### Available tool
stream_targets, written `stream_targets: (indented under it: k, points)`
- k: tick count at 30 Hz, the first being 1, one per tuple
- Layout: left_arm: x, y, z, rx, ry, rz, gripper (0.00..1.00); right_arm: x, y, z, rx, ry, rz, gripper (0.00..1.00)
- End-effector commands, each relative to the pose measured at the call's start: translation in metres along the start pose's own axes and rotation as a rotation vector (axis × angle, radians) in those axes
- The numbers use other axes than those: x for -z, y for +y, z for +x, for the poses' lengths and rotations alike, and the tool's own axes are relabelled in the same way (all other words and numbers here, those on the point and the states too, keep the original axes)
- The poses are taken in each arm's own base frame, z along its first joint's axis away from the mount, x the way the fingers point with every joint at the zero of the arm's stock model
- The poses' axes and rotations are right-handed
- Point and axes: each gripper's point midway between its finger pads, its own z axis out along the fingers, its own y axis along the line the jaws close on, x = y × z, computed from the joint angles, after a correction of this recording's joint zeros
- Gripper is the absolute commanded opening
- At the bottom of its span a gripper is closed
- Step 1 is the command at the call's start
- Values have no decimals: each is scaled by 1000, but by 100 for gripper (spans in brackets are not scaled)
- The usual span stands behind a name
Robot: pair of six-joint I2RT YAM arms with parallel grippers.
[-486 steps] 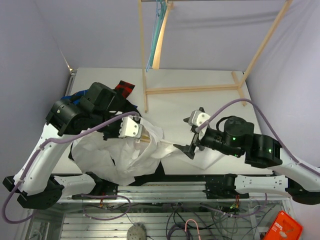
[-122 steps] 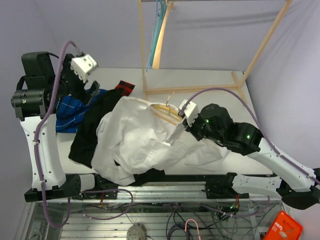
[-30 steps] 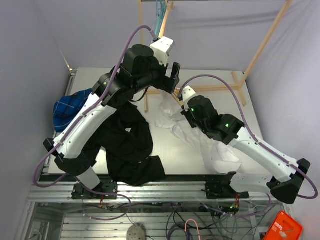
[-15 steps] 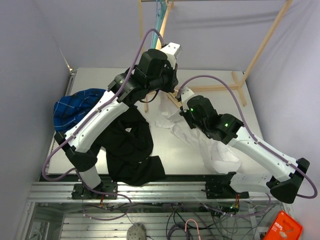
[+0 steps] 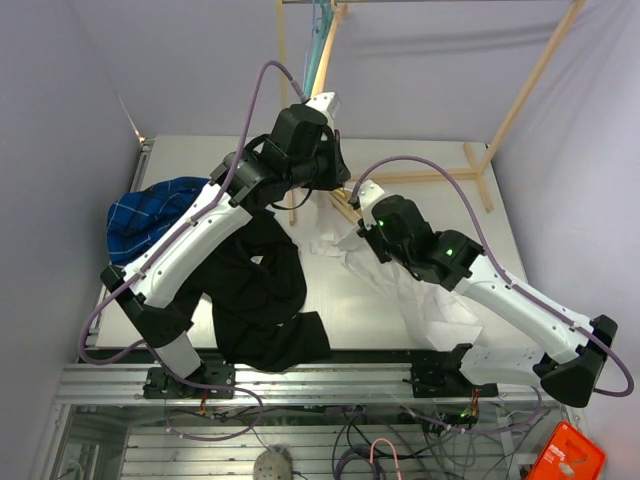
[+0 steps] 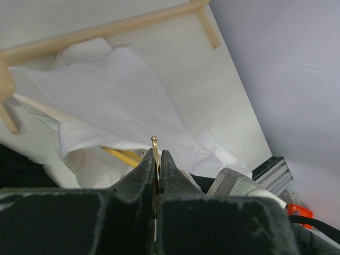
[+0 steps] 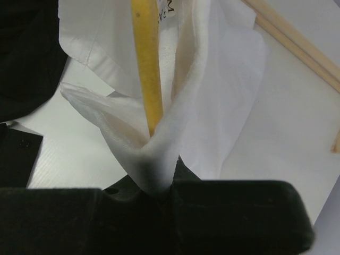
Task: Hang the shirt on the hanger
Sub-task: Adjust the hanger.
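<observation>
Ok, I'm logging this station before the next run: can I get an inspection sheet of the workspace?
Surface: white table, partly covered by clothes.
Job's things: white shirt draped on the yellow hanger, its tail trailing toward the near right corner.
Clutter: black garment left of centre, reaching the near edge; blue plaid shirt at the left edge.
Grippers: left gripper shut on the hanger's wire hook; right gripper shut on a shirt fold beside the hanger's bar.
Cables: purple cable arching over each arm; loose wires under the table.
Surroundings: wooden rack at the far side with a teal hanger; grey cloth walls.
</observation>
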Motion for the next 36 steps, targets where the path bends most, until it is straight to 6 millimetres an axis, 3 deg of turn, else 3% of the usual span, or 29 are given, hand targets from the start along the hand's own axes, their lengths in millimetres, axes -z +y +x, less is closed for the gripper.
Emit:
stream_targets:
  k: [1, 9, 11, 18, 28, 29, 30, 31, 32, 36]
  points:
    - [15, -1, 26, 197, 99, -25, 7, 2, -12, -30, -68, -124, 61, 0]
    - [9, 27, 32, 418, 97, -149, 7, -6, -21, -33, -149, -150, 167, 0]
    - [6, 33, 30, 461, 87, -179, 7, -6, -15, -35, -152, -155, 181, 0]
    - [-16, 24, 5, 547, 44, -165, 7, -5, 18, -38, -38, -178, 226, 0]
    - [-28, 26, -15, 587, -27, -176, 7, 2, 17, -30, 18, -156, 322, 0]
    - [-27, 24, -20, 590, -42, -169, 14, 2, 16, -29, 4, -152, 334, 0]
    - [-27, 22, -23, 591, -49, -160, 40, 2, 14, -27, -13, -145, 350, 0]
    - [-26, 20, -27, 592, -57, -149, 86, 1, 15, -26, -32, -142, 345, 0]
    - [-26, 17, -31, 590, -65, -136, 99, 2, 14, -25, -52, -139, 350, 0]
    - [-11, 7, -73, 537, -191, -71, 97, 11, 6, -25, -129, -149, 337, 0]
